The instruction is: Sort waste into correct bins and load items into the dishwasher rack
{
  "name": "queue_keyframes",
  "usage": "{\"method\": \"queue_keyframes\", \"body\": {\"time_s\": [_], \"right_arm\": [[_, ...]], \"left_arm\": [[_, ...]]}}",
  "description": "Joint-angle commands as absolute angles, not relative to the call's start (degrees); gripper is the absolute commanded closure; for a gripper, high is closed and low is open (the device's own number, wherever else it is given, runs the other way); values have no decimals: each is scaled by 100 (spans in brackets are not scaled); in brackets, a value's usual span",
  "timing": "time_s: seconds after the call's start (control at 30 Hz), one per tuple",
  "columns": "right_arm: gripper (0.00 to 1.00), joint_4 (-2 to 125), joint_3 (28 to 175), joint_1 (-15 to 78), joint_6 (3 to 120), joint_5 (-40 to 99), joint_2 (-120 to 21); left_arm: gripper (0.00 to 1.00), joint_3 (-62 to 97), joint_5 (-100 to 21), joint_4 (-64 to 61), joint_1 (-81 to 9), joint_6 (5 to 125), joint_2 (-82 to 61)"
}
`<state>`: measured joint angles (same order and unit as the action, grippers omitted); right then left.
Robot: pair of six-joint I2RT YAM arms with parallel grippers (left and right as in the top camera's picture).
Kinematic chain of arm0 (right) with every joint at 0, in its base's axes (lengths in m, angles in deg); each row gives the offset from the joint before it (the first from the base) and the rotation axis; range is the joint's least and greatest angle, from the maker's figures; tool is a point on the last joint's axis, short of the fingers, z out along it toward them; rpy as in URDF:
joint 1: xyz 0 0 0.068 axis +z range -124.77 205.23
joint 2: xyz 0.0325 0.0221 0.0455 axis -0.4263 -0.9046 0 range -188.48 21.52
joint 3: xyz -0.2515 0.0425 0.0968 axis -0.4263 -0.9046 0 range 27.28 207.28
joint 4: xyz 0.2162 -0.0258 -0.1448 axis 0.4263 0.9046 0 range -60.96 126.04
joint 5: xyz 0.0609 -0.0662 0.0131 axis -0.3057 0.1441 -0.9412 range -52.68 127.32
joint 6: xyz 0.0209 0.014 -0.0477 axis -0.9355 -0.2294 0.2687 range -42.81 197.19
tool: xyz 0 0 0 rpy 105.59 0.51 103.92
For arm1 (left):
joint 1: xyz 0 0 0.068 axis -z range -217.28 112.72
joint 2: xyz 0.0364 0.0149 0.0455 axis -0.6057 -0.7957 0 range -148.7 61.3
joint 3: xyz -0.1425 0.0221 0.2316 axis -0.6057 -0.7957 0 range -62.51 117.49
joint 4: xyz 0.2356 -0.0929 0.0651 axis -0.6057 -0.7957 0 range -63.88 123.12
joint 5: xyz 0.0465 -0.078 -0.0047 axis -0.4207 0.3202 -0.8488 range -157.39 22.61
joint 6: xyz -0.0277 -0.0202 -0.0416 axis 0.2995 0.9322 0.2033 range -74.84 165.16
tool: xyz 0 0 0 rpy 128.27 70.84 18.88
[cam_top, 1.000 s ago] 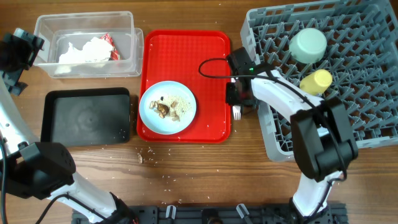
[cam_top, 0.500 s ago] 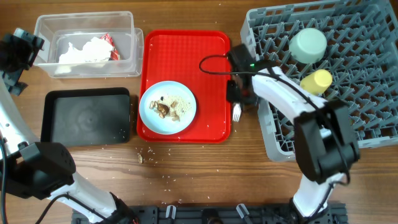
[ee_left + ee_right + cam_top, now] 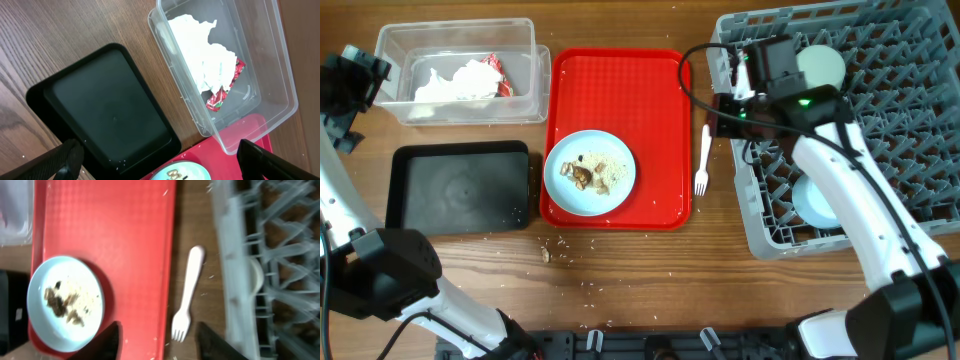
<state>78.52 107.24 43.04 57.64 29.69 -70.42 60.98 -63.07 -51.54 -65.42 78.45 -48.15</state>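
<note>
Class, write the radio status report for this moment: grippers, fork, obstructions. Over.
Left gripper open, empty; right gripper open above fork. Fork flat on table between red tray and rack, not loaded. Nothing on it.

Overhead looks straight down on the wooden table [image 3: 650, 280]. Left wrist, at 10 o'clock, faces down on the clear rectangular plastic tub [image 3: 252, 30] and shallow black rectangular tray [image 3: 110, 115]. Right wrist, at 2 o'clock, faces down on the white plastic fork [image 3: 188, 292]. All share the round light-blue plate [image 3: 565, 190].

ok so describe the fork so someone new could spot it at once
Start at the big grey rack on the right and the red tray beside it. On the table between them lies the fork, tines toward the near edge. It is the only white utensil in view.
</note>
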Motion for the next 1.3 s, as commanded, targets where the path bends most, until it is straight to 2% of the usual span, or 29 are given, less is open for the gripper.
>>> {"method": "queue_keyframes", "body": {"time_s": [0.0, 0.2, 0.47, 0.7, 0.93, 1.0, 1.03, 1.13, 1.27], "right_arm": [[38, 7895, 10626, 4592, 5705, 2693, -7458], [37, 8011, 10626, 4677, 5008, 3148, -8312], [37, 7954, 10435, 4675, 4699, 3823, -8896], [44, 7736, 10245, 4677, 4256, 3727, -9235], [62, 7406, 9994, 4684, 4243, 3532, -9530], [74, 7408, 9913, 4684, 4223, 3530, -9530], [83, 7456, 9911, 4688, 4227, 3487, -9528], [95, 7460, 9970, 4699, 4267, 3334, -9512], [96, 7766, 10365, 4697, 4323, 3338, -9311]], "left_arm": [[0, 6119, -6364, -5156, -6542, 7856, -4800], [0, 6119, -6364, -5156, -6542, 7856, -4800], [0, 6119, -6364, -5156, -6542, 7859, -4800], [0, 6119, -6364, -5156, -6542, 7856, -4800], [0, 6119, -6364, -5156, -6542, 7859, -4800], [0, 6119, -6364, -5156, -6542, 7859, -4800], [0, 6119, -6364, -5156, -6542, 7856, -4800], [0, 6119, -6364, -5156, -6542, 7859, -4800], [0, 6119, -6364, -5156, -6542, 7856, -4800]]}}
